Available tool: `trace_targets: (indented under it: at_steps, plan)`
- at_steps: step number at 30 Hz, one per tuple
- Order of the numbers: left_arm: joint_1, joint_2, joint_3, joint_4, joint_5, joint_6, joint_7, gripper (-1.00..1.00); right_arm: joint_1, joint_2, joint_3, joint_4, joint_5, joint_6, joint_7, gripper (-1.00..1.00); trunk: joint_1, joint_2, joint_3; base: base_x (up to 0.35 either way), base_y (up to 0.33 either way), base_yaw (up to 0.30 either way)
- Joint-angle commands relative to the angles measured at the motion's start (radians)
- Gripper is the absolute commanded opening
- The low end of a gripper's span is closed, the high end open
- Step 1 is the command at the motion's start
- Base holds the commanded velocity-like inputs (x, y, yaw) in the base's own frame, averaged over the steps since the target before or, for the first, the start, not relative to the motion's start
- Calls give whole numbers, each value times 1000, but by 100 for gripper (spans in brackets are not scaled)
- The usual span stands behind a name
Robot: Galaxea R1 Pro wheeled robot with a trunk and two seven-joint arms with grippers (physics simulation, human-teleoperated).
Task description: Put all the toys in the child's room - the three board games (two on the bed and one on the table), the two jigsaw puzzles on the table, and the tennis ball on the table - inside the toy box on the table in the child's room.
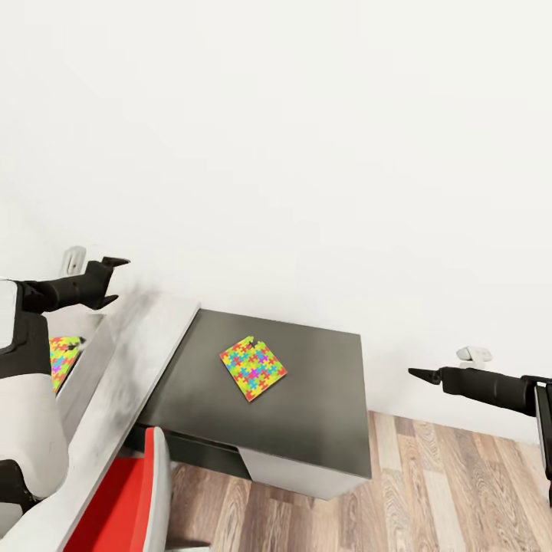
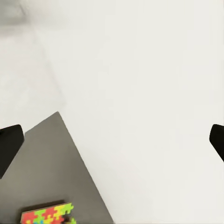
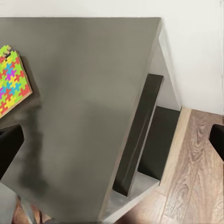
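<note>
One jigsaw puzzle [image 1: 253, 368] lies flat on the low dark grey cabinet top [image 1: 307, 399]; it also shows in the left wrist view [image 2: 46, 216] and the right wrist view [image 3: 11, 84]. A second jigsaw puzzle [image 1: 64, 359] lies inside the light grey toy box [image 1: 93, 360] on the table [image 1: 146, 345], partly hidden by my left arm. My left gripper [image 1: 111, 281] hovers open above the toy box's far end, empty. My right gripper [image 1: 422, 375] hangs open and empty over the floor, right of the cabinet. The board games and tennis ball are out of view.
A red chair [image 1: 115, 498] stands at the table's near side. Wood plank floor [image 1: 460, 491] spreads right of the cabinet. A plain white wall [image 1: 307, 153] backs the table and cabinet, with small white fittings [image 1: 474, 354] on it.
</note>
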Motion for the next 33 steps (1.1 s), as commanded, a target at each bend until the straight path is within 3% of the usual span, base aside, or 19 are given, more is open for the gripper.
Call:
trace_targets:
  at_steps: [1,3,4,5,6,8,9,11,12,14,17,19,20,23,33]
  plan:
    - [-1,-8,-19,1,7,0,10,100,-1,0,-1,-1,10,6,10,100,1,-2,-2,0,0,-210]
    - [-2,-22,-67,8,2,-6,11,100,-1,0,0,1,11,8,10,100,1,-2,-2,0,0,-231]
    - [-2,-22,-67,8,2,-6,11,100,-1,0,0,1,11,8,10,100,1,-2,-2,0,0,-237]
    - [-2,-27,-94,17,1,-10,12,100,-1,0,0,2,11,9,10,100,1,-2,-2,0,0,-247]
    - [-2,-27,-94,17,1,-10,12,100,-1,0,0,2,11,9,10,100,1,-2,-2,0,0,-247]
    - [-3,-36,-147,44,-2,-25,12,100,-1,-1,0,4,12,11,10,100,1,-2,-2,0,0,-258]
    - [-3,-36,-147,44,-2,-25,12,100,-1,-1,0,4,12,11,10,100,1,-2,-2,0,0,-261]
    - [-4,-46,-198,77,-4,-54,13,100,-2,-4,0,6,12,13,11,100,1,-2,-2,0,0,-268]
    - [-4,-46,-198,77,-4,-54,13,100,-2,-4,0,6,12,13,11,100,1,-2,-2,0,0,-270]
    - [-4,-53,-247,108,-5,-90,12,100,-2,-5,0,7,12,14,11,100,1,-2,-2,0,0,-275]
    - [-4,-55,-270,123,-6,-109,11,100,-2,-6,0,8,12,14,11,100,1,-2,-2,0,0,-277]
    - [-4,-58,-315,150,-6,-141,11,100,-2,-7,0,8,12,14,11,100,1,-2,-2,0,0,-280]
    - [-4,-58,-315,150,-6,-141,11,100,-2,-7,0,8,12,14,11,100,1,-2,-2,0,0,-281]
    - [0,-57,-361,179,-6,-173,9,100,-2,-8,-1,9,12,15,11,100,1,-2,-2,0,0,-283]
    - [30,-34,-384,203,-5,-202,8,100,-2,-10,-2,17,12,12,11,100,1,-2,-2,0,0,-217]
